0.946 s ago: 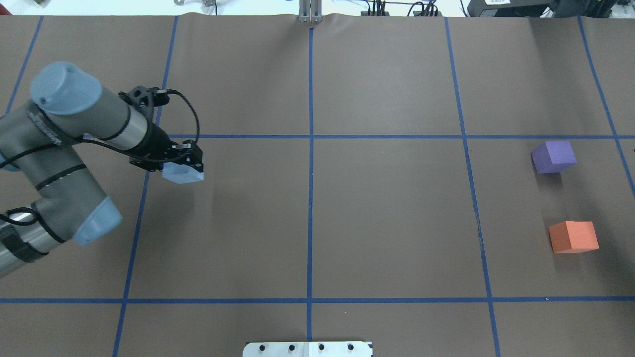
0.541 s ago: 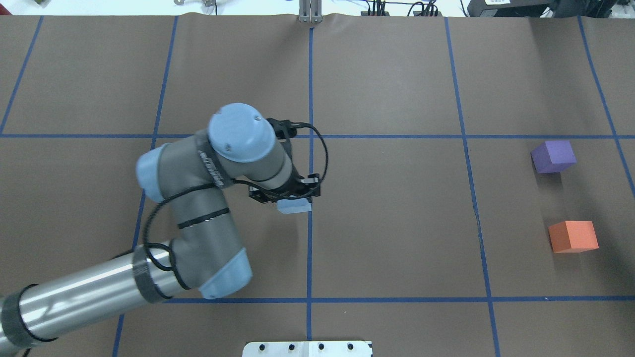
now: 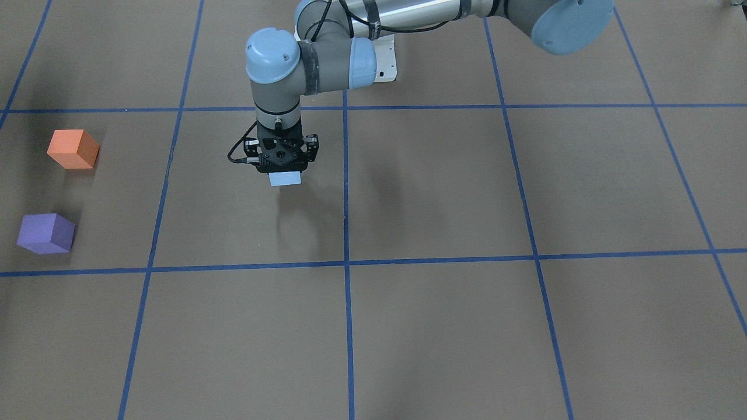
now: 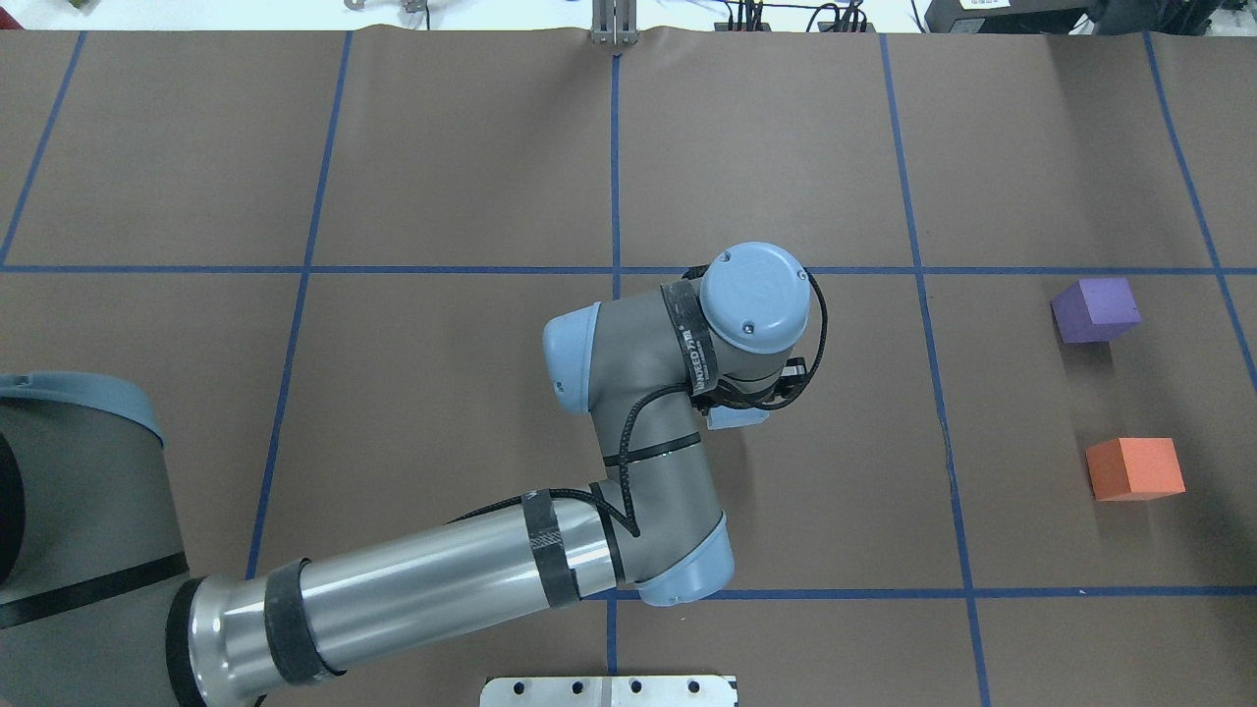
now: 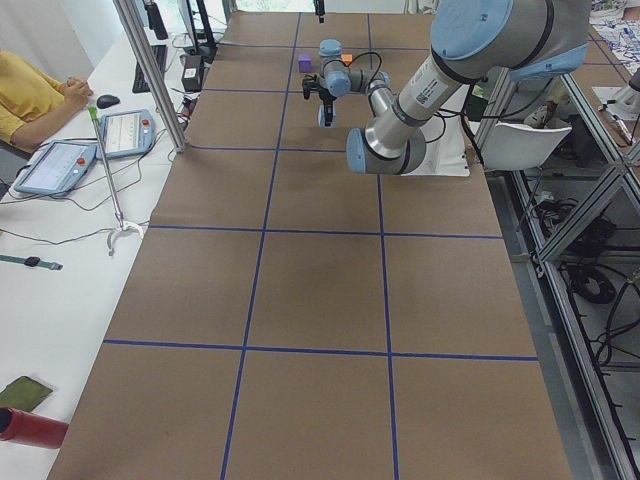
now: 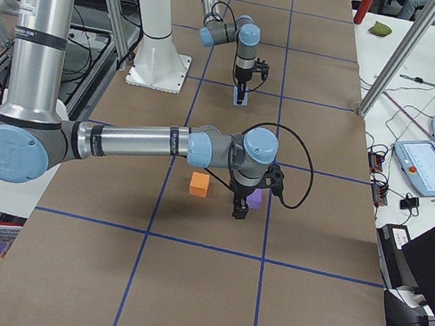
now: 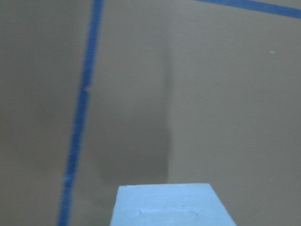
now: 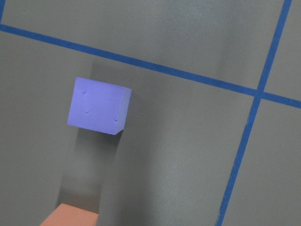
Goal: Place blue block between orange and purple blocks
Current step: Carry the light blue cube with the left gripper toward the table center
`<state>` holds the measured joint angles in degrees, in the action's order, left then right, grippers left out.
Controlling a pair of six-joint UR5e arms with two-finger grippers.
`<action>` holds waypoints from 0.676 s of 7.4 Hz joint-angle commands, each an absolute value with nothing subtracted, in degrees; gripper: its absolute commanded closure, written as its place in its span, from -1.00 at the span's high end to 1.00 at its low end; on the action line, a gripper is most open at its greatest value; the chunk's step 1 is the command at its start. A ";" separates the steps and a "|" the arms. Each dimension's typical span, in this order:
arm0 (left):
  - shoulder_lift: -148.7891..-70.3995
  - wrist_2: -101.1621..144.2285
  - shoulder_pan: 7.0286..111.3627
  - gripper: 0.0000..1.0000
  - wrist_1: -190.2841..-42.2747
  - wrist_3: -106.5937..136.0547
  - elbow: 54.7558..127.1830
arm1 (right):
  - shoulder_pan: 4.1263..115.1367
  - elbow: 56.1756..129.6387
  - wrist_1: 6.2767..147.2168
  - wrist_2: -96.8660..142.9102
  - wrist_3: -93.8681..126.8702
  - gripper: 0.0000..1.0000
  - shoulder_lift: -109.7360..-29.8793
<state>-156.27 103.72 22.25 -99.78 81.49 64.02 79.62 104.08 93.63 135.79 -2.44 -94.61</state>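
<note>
My left gripper is shut on a light blue block and holds it above the table, just right of the centre line in the overhead view. The block fills the bottom of the left wrist view. The purple block and the orange block sit apart on the table at the far right, purple farther from me. Both show in the right wrist view, purple and orange. My right gripper hangs high near them; I cannot tell if it is open.
Blue tape lines divide the brown table into squares. A metal plate lies at the near edge. An operator sits at a side table with tablets beyond the far edge.
My left arm has swung from the table's left part to the right, across the centre line, with the blue block held in it. The purple and orange blocks have not moved.
</note>
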 commanded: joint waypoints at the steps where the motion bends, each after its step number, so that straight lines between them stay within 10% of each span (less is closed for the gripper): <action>1: -157.85 102.57 21.62 -0.40 -101.77 81.48 60.12 | 79.54 105.47 93.60 135.79 -2.37 1.00 -96.41; 4: -157.85 102.22 21.62 0.91 -101.87 81.04 59.85 | 79.54 107.67 93.52 135.62 -2.46 1.00 -95.81; 5: -157.76 102.22 21.62 0.99 -101.78 80.77 59.85 | 79.54 107.84 92.91 135.70 -2.63 1.00 -95.28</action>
<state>-157.82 102.35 21.62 -101.85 81.11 59.93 79.56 107.54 93.43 135.65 -2.49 -95.89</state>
